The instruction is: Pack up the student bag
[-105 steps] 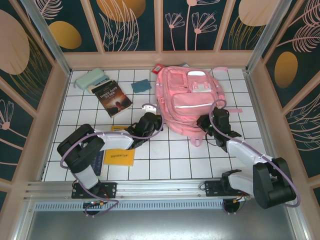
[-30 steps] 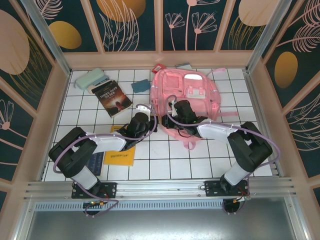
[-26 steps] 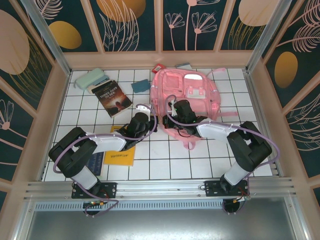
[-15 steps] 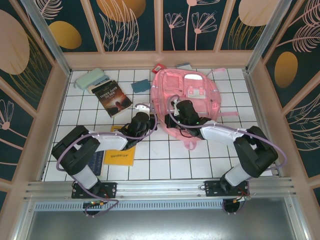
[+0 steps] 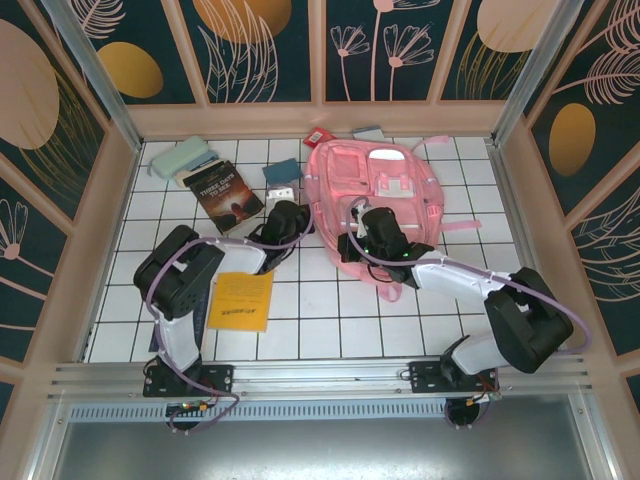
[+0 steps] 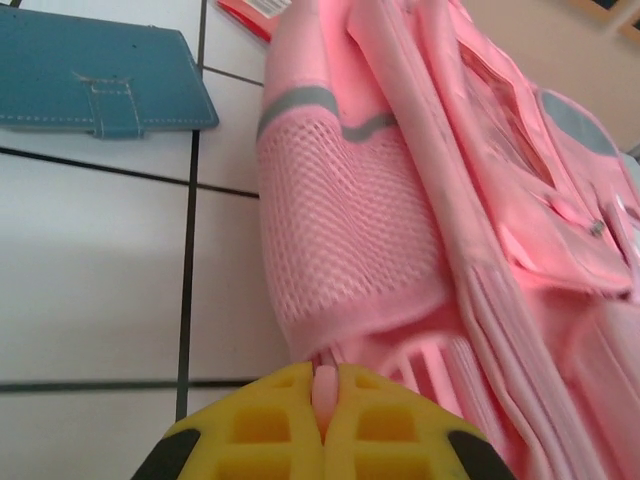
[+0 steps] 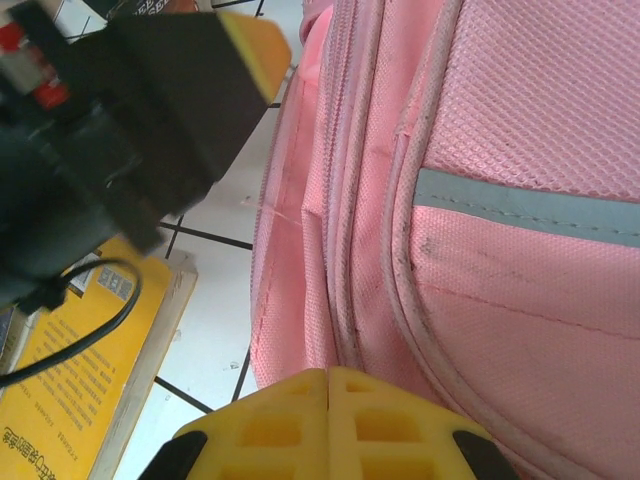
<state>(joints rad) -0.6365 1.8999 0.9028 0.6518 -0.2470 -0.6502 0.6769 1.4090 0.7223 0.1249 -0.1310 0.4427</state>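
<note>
1. One student bag [image 5: 375, 185] lies flat on the white gridded desk [image 5: 330, 310], at the far centre, just in front of the back wall. Its front pockets and one pale reflective stripe face up.
2. Two arms reach to the bag, one from each side of the near edge.
3. The left tool [image 5: 300, 220] is at the bag's left edge. In the left wrist view the left tool [image 6: 325, 385] has its two yellow fingers [image 6: 265, 420] together, clamped on one small pink tab that sticks out below the mesh side pocket [image 6: 350, 230] of the bag [image 6: 480, 230].
4. The right tool [image 5: 355, 238] rests on the near left part of the bag. In the right wrist view the right tool [image 7: 328, 405] has its two yellow fingers [image 7: 270, 425] pressed together against the bag's [image 7: 500, 120] piped seam. I cannot tell whether any fabric is caught between them.
5. The right wrist view also shows the left tool [image 7: 215, 60] close by, beside the bag's edge, with one yellow pad visible.
6. Six smaller items lie on the desk outside the bag:
   - One dark-covered book [image 5: 225, 195], left of the bag.
   - One yellow book [image 5: 240, 300], near the left arm, well apart from the bag.
   - One mint green case [image 5: 180, 157], in the far left corner, just beside the dark book.
   - One teal wallet [image 5: 283, 170], near the bag's left side.
   - One red item [image 5: 318, 137], touching the bag's far left corner.
   - One grey-blue item [image 5: 368, 132], at the bag's far edge by the back wall.
</note>
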